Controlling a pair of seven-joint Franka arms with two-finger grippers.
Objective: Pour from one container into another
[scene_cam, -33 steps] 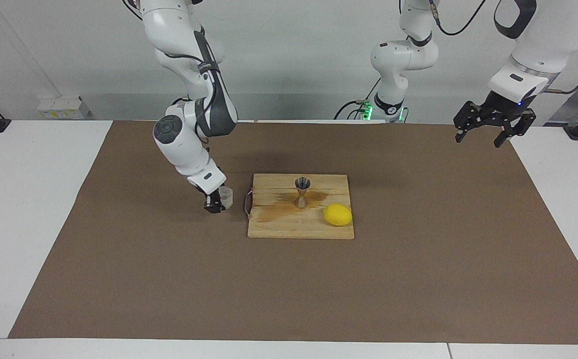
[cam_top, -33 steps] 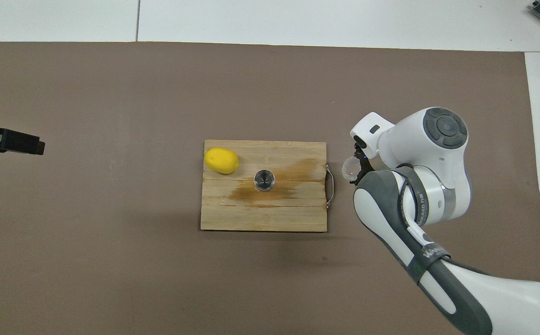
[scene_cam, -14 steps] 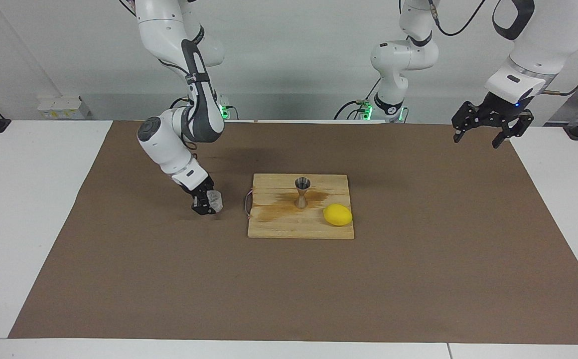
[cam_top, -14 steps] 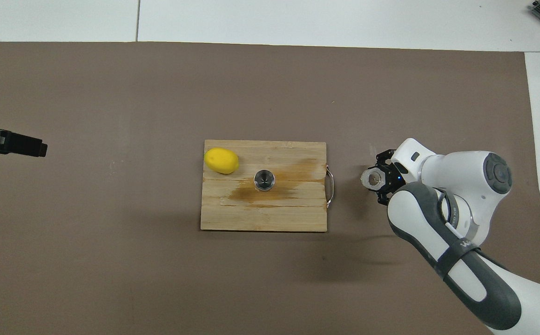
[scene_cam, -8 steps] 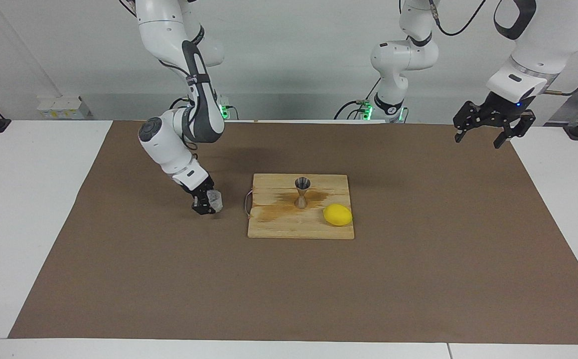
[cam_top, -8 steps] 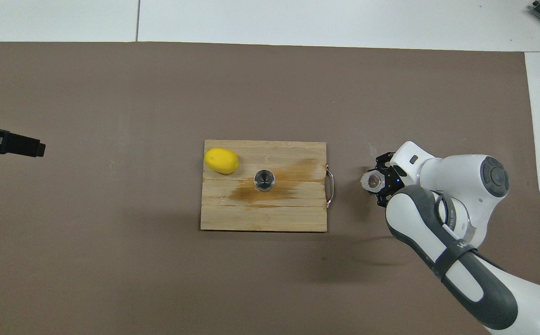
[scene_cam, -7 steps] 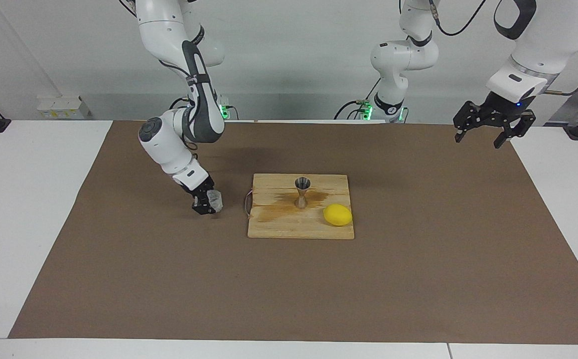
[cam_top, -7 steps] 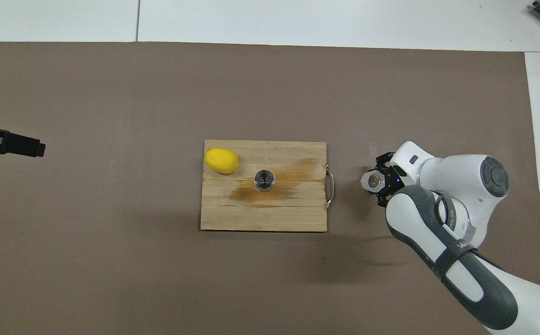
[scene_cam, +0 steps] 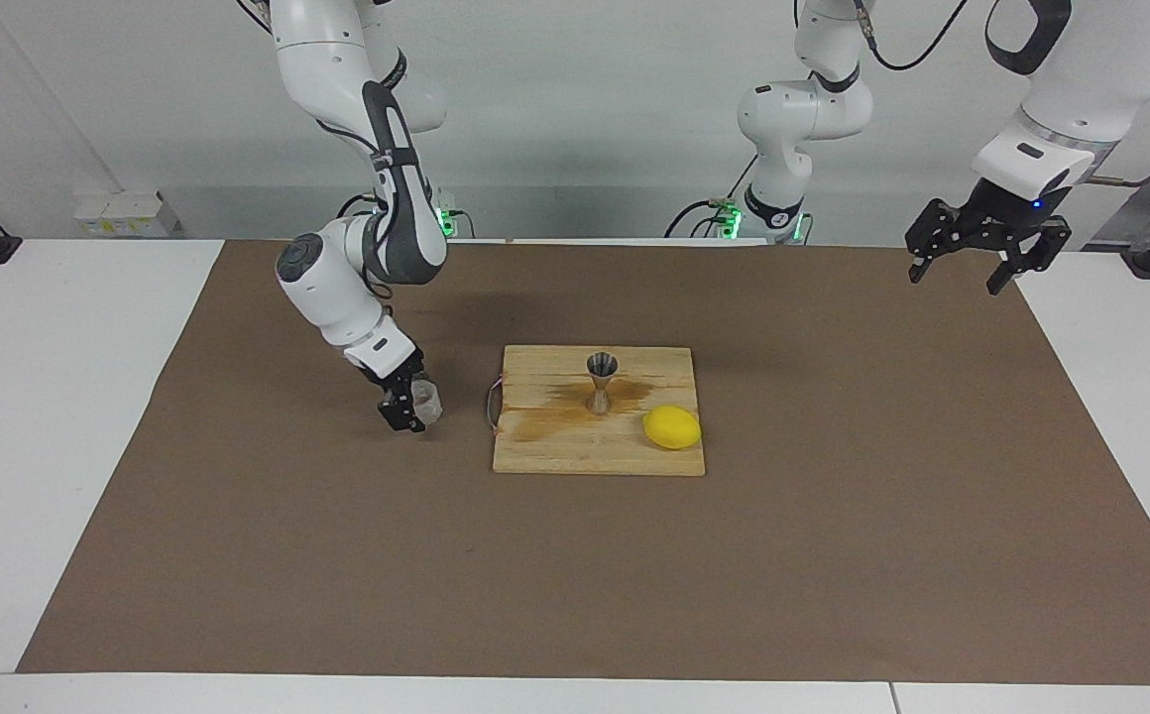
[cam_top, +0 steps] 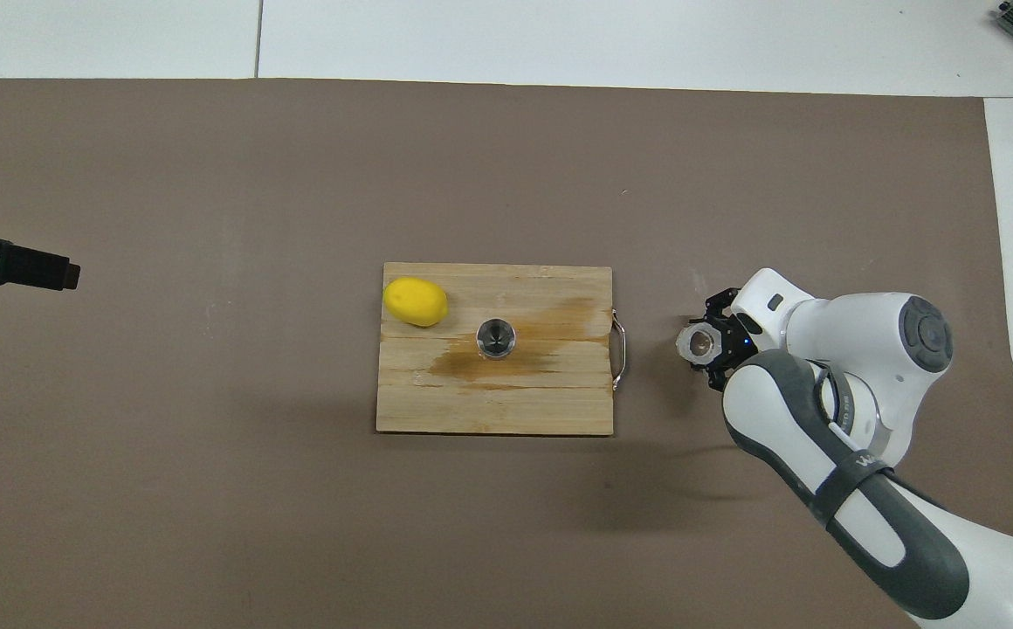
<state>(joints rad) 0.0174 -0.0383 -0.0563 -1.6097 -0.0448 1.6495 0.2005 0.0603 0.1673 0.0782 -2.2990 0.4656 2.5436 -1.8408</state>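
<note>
Cup [scene_cam: 425, 401]: now set down on tabletop mat beside board handle. Right pincer [scene_cam: 406, 408]: around it, grip just released. Jigger [scene_cam: 601, 381]: upright on board. Left pincer [scene_cam: 969, 254]: spread, waiting. Pour judged finished.

Stood against a plain pale wall [scene_cam: 575, 109]: a white table [scene_cam: 40, 416], mostly covered by a brown mat [scene_cam: 833, 516]. Lit evenly, with soft shadows on the mat. Near the mat's corner by the wall, a small white box [scene_cam: 124, 213] (yellow markings, unreadable).
</note>
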